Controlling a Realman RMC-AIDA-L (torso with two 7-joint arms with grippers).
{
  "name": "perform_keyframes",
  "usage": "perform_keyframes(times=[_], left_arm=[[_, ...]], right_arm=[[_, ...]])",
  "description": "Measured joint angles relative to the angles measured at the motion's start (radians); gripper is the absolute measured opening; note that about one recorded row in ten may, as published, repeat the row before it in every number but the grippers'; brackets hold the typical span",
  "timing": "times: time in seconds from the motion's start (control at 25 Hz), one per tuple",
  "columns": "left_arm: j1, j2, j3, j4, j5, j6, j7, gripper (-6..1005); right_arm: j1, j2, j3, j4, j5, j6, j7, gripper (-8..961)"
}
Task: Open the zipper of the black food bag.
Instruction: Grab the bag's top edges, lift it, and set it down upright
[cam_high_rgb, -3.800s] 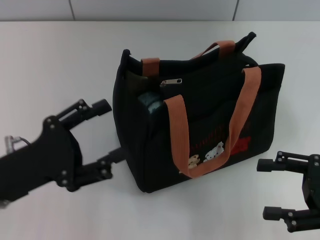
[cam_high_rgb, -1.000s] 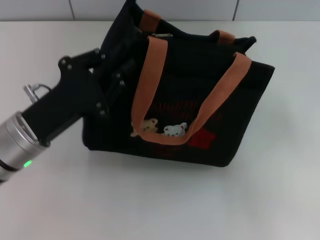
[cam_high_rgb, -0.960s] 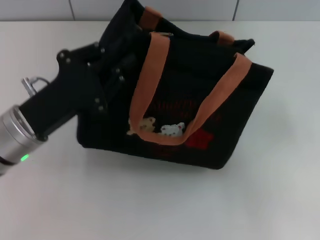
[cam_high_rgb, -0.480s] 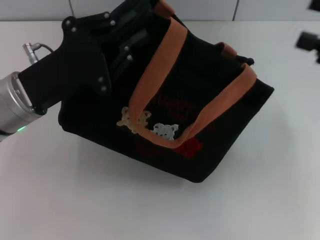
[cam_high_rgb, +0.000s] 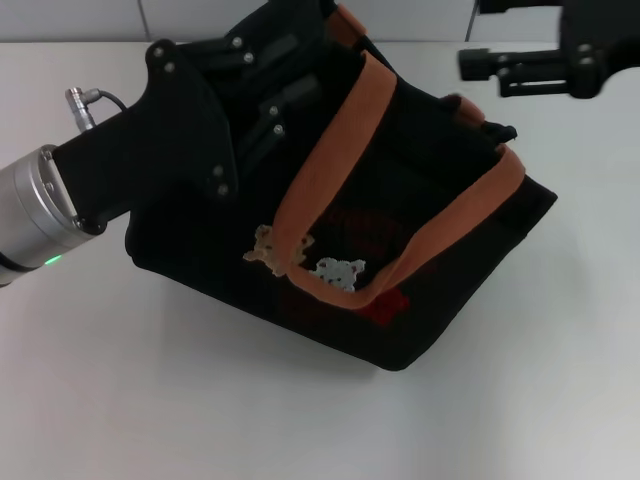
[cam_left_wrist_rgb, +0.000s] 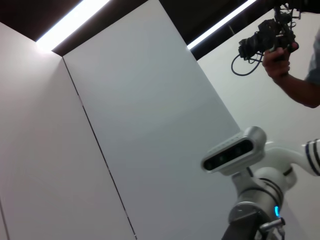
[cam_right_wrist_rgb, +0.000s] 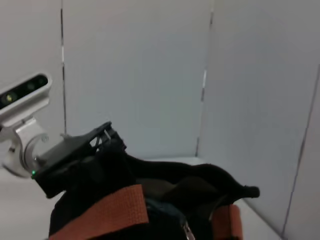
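The black food bag (cam_high_rgb: 400, 230) lies tipped on the white table, its bear print and orange-brown handles (cam_high_rgb: 335, 165) facing up. My left gripper (cam_high_rgb: 292, 72) is shut on the bag's upper left end and holds that end raised. My right gripper (cam_high_rgb: 472, 33) hovers open above the bag's far right corner, its fingers pointing left. The right wrist view looks along the bag's top (cam_right_wrist_rgb: 165, 185); the zipper's small silver pull tab (cam_right_wrist_rgb: 186, 231) shows between the two straps. The head view hides the zipper.
The white table (cam_high_rgb: 180, 400) spreads around the bag, with a tiled wall behind it. The left wrist view shows wall panels, ceiling lights, my right arm with its wrist camera (cam_left_wrist_rgb: 232, 152) and a person's hand holding a camera (cam_left_wrist_rgb: 267, 37).
My left gripper closed in on the bag's end, then swung and tipped the bag. My right gripper rose from the front right and came in at the upper right.
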Motion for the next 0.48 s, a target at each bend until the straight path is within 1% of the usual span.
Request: perform_keyframes(times=[0.08, 0.16, 0.28, 0.36, 0.48], left_arm=[[0.002, 0.0, 0.006, 0.005, -0.001, 0.003, 0.0, 202], [0.003, 0.0, 0.008, 0.009, -0.002, 0.005, -0.001, 202], [0.003, 0.001, 0.008, 0.011, -0.002, 0.008, -0.002, 201], [0.002, 0.001, 0.009, 0.011, -0.001, 0.009, -0.001, 201], [-0.001, 0.001, 0.019, 0.011, -0.001, 0.013, 0.003, 201]], right_arm=[[0.023, -0.001, -0.042, -0.003, -0.016, 0.006, 0.012, 792], [0.026, -0.002, -0.053, -0.006, -0.017, 0.005, 0.013, 749], [0.032, -0.001, -0.1, -0.037, -0.04, 0.0, 0.014, 684], [0.035, 0.0, -0.113, -0.042, -0.047, 0.001, 0.014, 675], [0.053, 0.003, -0.167, -0.042, -0.08, 0.04, 0.017, 662]])
